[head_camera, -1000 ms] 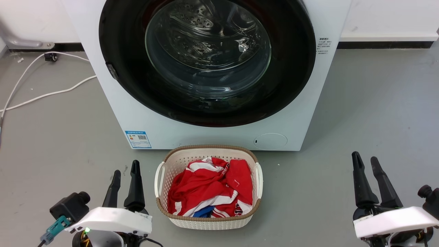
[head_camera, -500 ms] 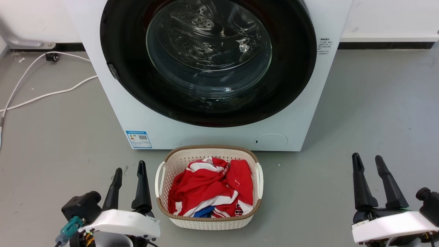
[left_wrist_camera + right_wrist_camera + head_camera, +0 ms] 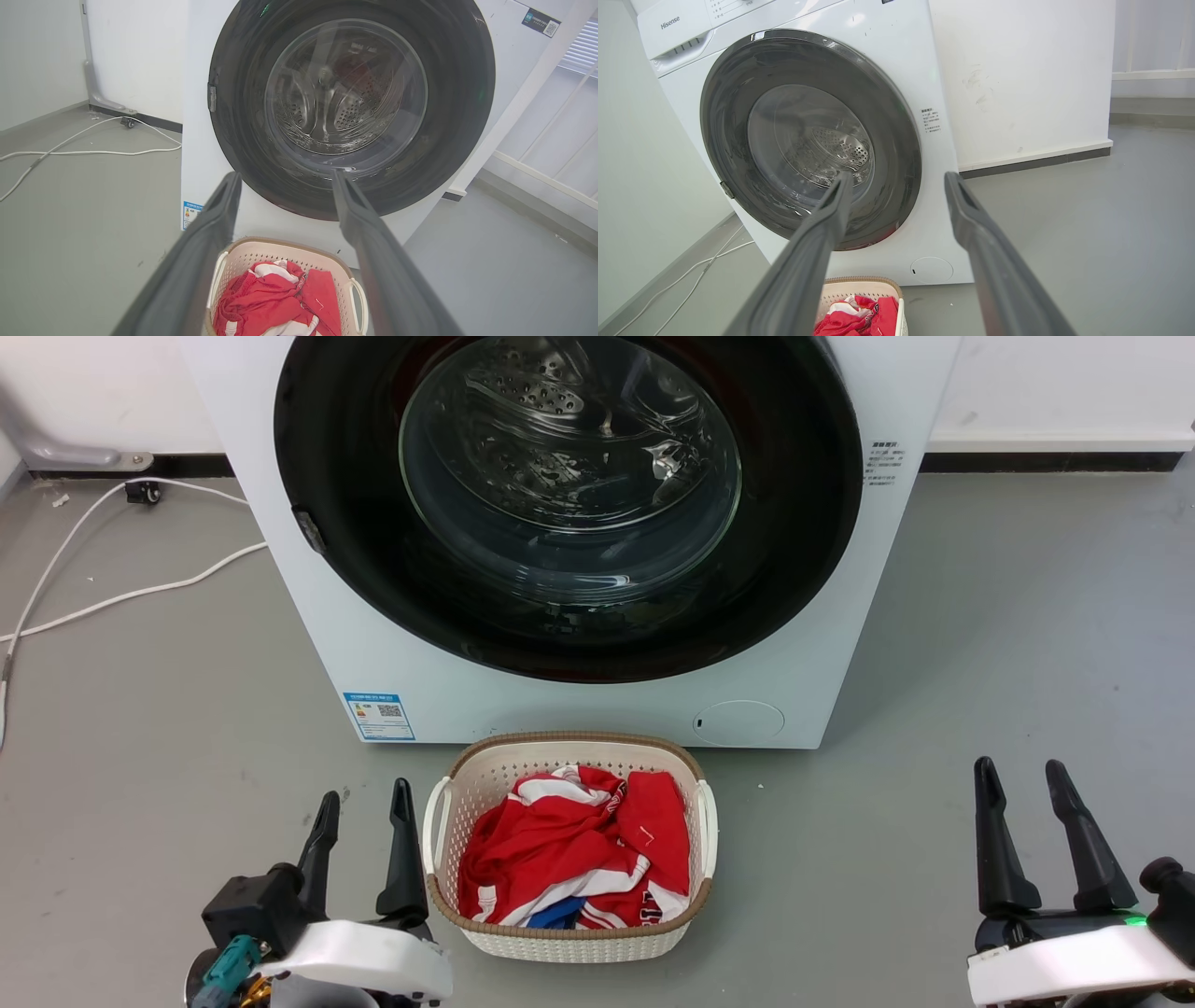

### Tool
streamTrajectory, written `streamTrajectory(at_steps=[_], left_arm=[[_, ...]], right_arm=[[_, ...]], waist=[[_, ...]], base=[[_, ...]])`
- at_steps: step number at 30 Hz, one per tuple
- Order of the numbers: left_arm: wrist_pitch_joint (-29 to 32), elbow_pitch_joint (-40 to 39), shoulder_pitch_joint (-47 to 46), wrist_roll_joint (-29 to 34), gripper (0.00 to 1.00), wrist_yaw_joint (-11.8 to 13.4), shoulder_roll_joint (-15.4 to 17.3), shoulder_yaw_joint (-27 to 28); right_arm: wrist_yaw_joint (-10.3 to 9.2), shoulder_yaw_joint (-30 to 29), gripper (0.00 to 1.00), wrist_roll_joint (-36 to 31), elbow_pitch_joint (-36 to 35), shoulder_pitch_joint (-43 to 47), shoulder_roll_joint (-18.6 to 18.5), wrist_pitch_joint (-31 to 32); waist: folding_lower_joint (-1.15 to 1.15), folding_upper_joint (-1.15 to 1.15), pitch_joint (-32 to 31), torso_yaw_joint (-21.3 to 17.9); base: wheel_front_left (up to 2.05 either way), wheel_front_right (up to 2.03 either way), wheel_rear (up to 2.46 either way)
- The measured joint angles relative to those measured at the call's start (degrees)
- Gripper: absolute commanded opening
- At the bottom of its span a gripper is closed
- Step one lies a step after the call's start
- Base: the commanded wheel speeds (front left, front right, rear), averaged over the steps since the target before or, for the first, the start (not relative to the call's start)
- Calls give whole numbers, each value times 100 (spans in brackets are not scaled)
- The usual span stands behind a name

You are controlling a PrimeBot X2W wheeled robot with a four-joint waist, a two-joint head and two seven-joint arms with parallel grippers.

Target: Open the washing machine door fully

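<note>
While the left pincer (image 3: 365,791) and right pincer (image 3: 1019,763) gape empty, the washing machine door (image 3: 803,523) ahead looks heavy and slippery, so hook its side catch (image 3: 306,530).

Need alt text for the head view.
A white washing machine, its round black-rimmed door shut, stands behind a cream laundry basket of red clothes. The left gripper and right gripper hover low at either side, jaws open.

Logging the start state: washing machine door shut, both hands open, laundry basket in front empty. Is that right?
One slip: the laundry basket isn't empty; the head view shows red and white clothes in it. The washing machine door is shut, and the left hand and right hand are open.
</note>
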Motion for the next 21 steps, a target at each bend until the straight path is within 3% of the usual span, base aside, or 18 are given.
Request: streamTrajectory(at_steps=[21], left_arm=[[-254, 26, 103, 973, 100, -1, 4, -134]], right_arm=[[1, -14, 100, -746, -99, 113, 0, -249]], waist=[[0, 0, -17, -5]], base=[[0, 0, 0]])
